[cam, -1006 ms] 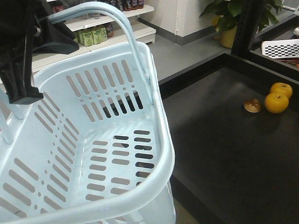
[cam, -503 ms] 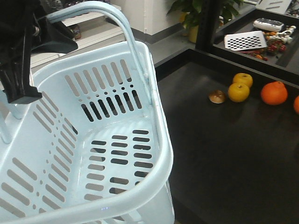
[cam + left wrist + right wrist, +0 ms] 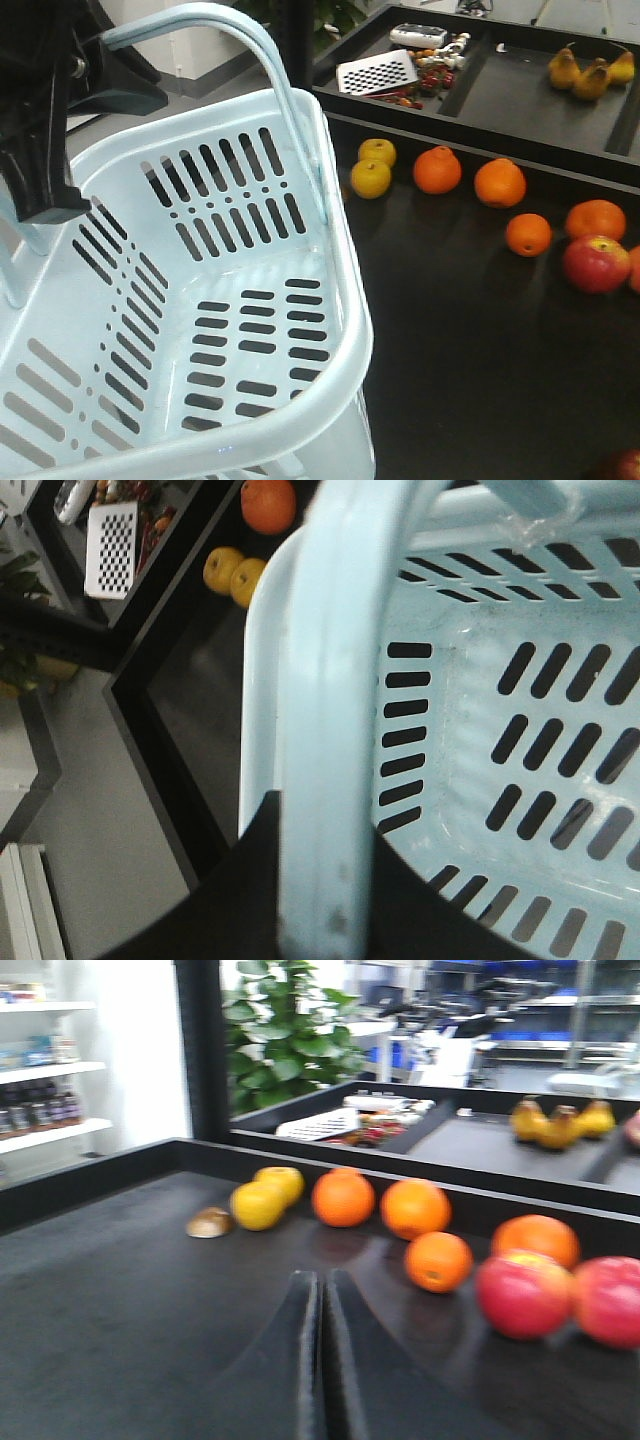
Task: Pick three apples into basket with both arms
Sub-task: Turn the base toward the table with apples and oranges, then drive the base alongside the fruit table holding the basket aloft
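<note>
A black table (image 3: 450, 340) with a raised rim is seen, on which two yellow apples (image 3: 372, 178) are set touching near the back edge, with a small brown item (image 3: 210, 1223) just beside them. Four oranges (image 3: 437, 170) are spread further along that edge, and a red apple (image 3: 596, 263) with a yellow patch is laid just in front of the last one.

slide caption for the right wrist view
Shut right gripper low over the black table, facing oranges and yellow apples.

Left tool (image 3: 322, 865) clamped, right tool (image 3: 321, 1290) closed.
</note>
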Available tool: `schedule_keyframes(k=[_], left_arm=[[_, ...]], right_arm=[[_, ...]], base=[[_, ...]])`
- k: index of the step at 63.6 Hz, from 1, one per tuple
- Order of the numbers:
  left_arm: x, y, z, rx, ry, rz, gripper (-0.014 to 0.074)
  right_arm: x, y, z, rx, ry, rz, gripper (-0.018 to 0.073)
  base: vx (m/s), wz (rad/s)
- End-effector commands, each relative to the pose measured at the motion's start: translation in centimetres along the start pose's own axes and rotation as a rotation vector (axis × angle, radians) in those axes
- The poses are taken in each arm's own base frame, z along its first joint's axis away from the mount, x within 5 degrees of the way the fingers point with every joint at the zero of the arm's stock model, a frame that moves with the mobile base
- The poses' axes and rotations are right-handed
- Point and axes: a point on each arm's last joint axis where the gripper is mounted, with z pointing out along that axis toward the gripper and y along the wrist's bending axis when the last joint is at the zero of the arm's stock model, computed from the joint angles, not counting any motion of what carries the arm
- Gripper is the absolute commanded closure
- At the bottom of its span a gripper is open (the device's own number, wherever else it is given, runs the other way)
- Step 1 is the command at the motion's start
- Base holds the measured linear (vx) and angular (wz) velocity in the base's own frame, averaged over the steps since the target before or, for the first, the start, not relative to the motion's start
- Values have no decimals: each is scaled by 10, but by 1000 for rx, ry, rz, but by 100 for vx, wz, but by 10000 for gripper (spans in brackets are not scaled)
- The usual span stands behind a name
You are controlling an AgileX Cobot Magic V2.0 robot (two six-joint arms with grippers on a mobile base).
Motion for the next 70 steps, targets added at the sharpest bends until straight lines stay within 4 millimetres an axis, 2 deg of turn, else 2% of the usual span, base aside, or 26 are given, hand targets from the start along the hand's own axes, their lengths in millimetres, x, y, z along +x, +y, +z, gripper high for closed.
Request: schedule_keyframes(k=[1,23,70], left_arm=[[-4,6,-19,-69,-81,-16,603],[-5,6,-16,-66,-76,-15,603],[-5,6,-15,-63,-75,-16,603]], right_arm=[[-3,0,0,5,-75,-8,568],[-3,0,0,5,-75,-8,568],[-3,0,0,5,-75,-8,568]], base=[[1,-51],[2,-43],[-1,-2]])
